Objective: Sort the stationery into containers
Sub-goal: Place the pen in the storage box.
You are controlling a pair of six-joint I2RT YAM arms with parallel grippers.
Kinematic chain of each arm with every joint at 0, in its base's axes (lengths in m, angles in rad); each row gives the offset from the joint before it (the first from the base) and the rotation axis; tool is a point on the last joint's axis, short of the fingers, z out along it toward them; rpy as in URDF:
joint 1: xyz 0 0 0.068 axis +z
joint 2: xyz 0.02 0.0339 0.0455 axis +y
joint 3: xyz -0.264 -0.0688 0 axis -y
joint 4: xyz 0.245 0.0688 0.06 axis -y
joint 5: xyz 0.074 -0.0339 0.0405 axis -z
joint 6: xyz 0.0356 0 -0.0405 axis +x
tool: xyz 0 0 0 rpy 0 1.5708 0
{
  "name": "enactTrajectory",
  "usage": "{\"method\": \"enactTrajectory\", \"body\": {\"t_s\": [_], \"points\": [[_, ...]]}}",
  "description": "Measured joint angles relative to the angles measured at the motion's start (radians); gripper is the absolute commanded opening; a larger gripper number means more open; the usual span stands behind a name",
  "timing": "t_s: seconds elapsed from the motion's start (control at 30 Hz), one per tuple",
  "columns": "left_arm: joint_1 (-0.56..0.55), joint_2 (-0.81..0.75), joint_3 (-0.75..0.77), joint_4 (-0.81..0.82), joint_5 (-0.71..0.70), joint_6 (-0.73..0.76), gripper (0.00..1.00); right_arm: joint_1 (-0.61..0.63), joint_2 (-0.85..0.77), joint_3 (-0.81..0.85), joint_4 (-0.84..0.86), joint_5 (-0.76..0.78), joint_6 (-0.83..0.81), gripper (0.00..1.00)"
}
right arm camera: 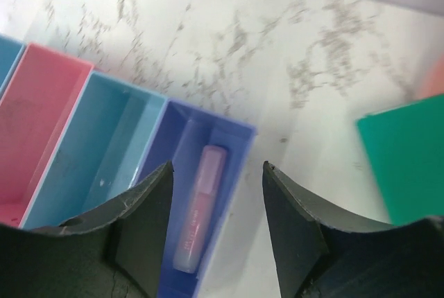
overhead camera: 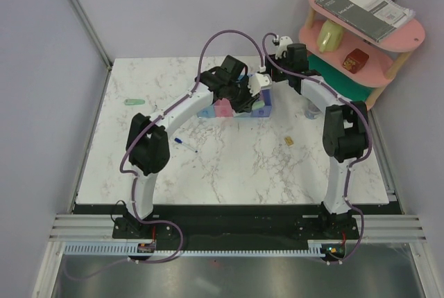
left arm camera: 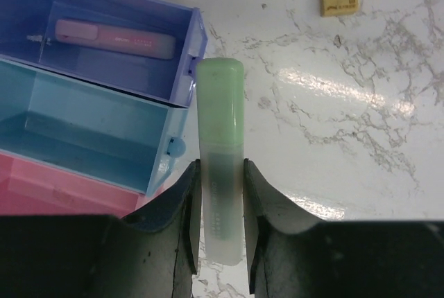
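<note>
We see the row of trays (overhead camera: pixel 220 109) toward the far edge of the tabletop (overhead camera: pixel 236 173), midway along. Our left gripper (left arm camera: pixel 220 168) clamps a pale green marker (left arm camera: pixel 220 104) just beside the purple-blue tray (left arm camera: pixel 125 7). Our right gripper (right arm camera: pixel 216 166) hangs open over that tray, where the pink-purple marker (right arm camera: pixel 201 208) lies. A second green marker (overhead camera: pixel 133 102) lies near the left edge, with the pen (overhead camera: pixel 186 145) and gold eraser (overhead camera: pixel 288 142) mid-table.

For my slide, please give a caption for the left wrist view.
Left gripper holds a pale green marker near the purple-blue tray containing a pink marker.
</note>
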State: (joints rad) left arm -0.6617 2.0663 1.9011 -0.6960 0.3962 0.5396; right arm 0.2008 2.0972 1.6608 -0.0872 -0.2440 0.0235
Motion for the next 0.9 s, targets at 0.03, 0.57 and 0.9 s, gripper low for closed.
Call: {"method": "enactTrajectory", "body": {"t_s": [0.03, 0.57, 0.9], "points": [[0.002, 0.002, 0.006, 0.003, -0.006, -0.028, 0.02, -0.003, -0.015, -0.002, -0.002, 0.020, 0.001, 0.62], [0.062, 0.328, 0.399, 0.113, -0.029, -0.566, 0.02, -0.073, -0.283, -0.217, -0.148, 0.170, -0.139, 0.85], [0.069, 0.424, 0.404, 0.236, -0.019, -0.798, 0.02, -0.143, -0.422, -0.375, -0.269, 0.211, -0.270, 0.96]]}}
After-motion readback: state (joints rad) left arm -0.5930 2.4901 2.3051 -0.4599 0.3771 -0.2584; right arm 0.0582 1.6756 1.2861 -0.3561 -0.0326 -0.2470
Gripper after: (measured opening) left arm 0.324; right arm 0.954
